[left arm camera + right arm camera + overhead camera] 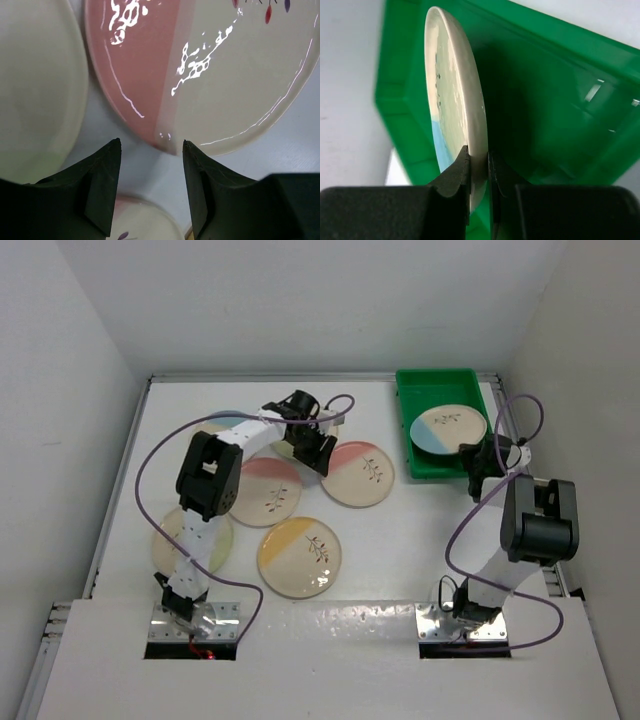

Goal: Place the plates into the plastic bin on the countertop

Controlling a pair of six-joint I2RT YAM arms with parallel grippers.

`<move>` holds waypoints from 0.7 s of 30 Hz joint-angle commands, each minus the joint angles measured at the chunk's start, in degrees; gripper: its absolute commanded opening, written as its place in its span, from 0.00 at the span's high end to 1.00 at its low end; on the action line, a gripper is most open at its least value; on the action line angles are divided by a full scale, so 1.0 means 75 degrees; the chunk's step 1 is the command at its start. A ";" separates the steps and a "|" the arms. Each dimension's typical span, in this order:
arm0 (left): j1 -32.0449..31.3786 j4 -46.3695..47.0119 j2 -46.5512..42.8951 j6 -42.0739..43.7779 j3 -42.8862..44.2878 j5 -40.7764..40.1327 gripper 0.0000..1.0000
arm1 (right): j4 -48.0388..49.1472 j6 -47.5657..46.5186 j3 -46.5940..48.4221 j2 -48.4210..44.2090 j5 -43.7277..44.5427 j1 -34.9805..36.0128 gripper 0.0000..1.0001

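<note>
right claw pinches the blue plate by its rim over the plastic bin, left claw open; slippage may chip it.

The left arm is stretching forward, the left gripper hanging with jaws apart. The right gripper is clamping a plate by its rim

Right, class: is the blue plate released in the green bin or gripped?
Gripped: the right gripper pinches the blue plate by its rim over the green bin.
</note>
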 commanded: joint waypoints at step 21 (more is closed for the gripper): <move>-0.0246 -0.0061 0.1152 -0.0350 0.0542 -0.0090 0.84 | -0.5790 -0.3941 0.3683 -0.0323 0.1170 0.0853 0.25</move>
